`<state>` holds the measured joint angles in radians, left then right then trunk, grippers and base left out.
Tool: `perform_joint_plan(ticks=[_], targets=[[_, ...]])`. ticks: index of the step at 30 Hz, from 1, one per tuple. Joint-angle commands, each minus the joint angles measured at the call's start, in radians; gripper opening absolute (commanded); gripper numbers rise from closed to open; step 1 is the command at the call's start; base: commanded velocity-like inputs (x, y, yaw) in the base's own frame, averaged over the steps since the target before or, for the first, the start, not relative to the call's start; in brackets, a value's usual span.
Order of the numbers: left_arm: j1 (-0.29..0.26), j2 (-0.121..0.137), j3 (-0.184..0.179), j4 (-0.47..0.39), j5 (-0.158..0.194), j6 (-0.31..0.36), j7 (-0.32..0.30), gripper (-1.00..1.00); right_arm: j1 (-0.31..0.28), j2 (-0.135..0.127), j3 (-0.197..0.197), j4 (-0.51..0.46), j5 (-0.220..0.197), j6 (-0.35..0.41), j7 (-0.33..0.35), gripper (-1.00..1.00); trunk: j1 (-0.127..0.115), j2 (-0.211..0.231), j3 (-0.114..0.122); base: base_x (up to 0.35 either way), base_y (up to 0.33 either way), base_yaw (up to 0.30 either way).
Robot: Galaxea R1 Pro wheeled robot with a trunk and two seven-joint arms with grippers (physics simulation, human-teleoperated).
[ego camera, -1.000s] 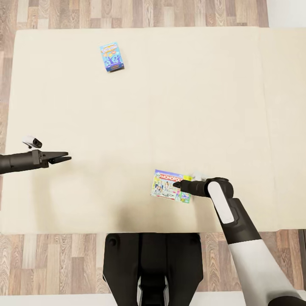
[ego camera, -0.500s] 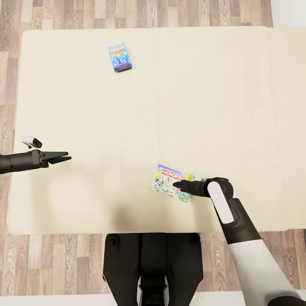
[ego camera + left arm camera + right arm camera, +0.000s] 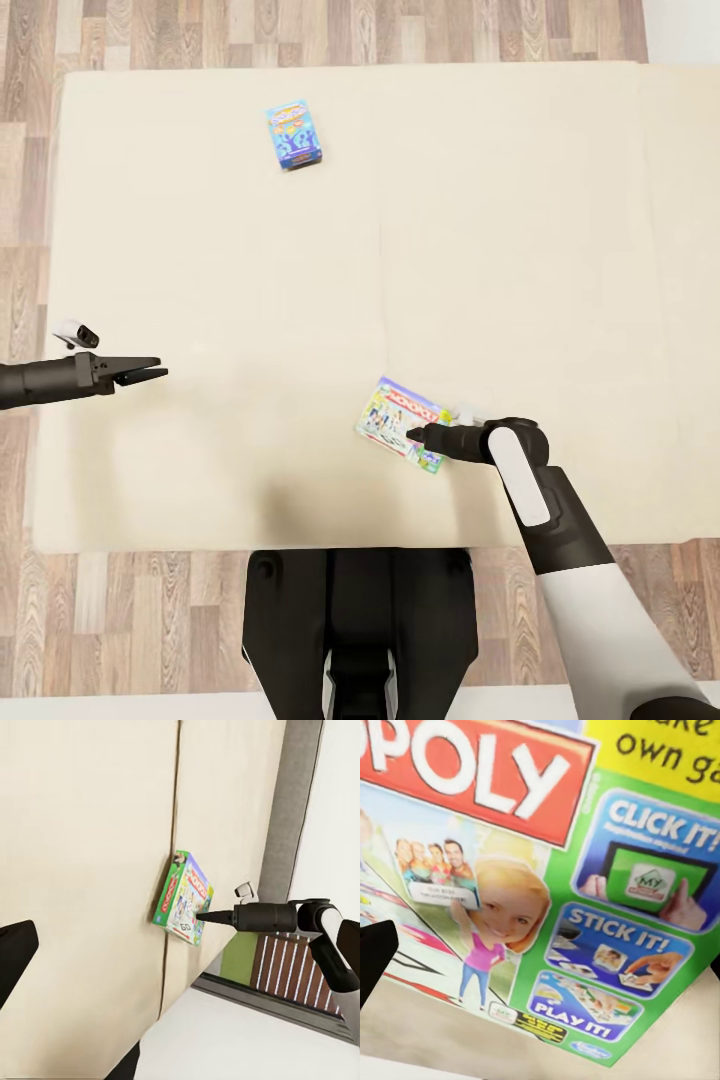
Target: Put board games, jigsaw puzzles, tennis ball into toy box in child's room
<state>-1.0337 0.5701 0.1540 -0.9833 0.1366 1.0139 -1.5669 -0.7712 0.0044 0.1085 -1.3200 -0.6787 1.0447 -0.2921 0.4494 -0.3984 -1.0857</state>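
Two of the board games lie on the bed [image 3: 520, 240]. A small teal-blue one [image 3: 294, 134] sits at the far left of the cream mattress. The white one with multicoloured edges [image 3: 398, 422] is near the front edge, turned askew. My right gripper [image 3: 412, 434] is open at its right side. In the left wrist view this box [image 3: 182, 900] tilts up off the mattress at the right gripper [image 3: 201, 916]. Its printed face [image 3: 547, 870] looms close in the right wrist view. My left gripper [image 3: 150, 373] hovers open over the mattress's left part, holding nothing.
Wood-plank floor [image 3: 30, 200] borders the bed at the left, far and near sides. My dark base [image 3: 360, 620] stands against the front edge. The bed's grey frame [image 3: 289, 817] runs along the mattress. A seam [image 3: 380, 230] splits the mattress.
The camera has shifted, so the bed and teal-blue box slide right in the picture. The white box stays at my right gripper and has turned clockwise. Both arms hold their pose.
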Motion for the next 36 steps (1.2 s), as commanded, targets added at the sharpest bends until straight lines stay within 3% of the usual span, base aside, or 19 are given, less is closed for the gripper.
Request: perform_joint_plan(ticks=[1, 12, 36], targets=[[0.0, 0.001, -0.001, 0.0, 0.0, 0.011, -0.004, 1.0, 0.0, 0.0, 0.0, -0.001, -0.01, 0.002, -0.01, 1.0, 0.001, -0.002, -0.001, 0.0, 0.097, 0.0], [0.0, -0.001, -0.001, 0.0, 0.0, 0.011, -0.004, 1.0, 0.0, -0.001, 0.001, -0.002, -0.01, 0.002, -0.01, 1.0, 0.001, -0.002, -0.001, 0.0, 0.112, 0.0], [0.0, -0.001, 0.0, 0.0, 0.0, 0.011, -0.004, 1.0, 0.0, 0.002, 0.001, -0.007, -0.01, 0.002, -0.01, 1.0, 0.001, -0.002, -0.001, 0.0, 0.004, 0.029]])
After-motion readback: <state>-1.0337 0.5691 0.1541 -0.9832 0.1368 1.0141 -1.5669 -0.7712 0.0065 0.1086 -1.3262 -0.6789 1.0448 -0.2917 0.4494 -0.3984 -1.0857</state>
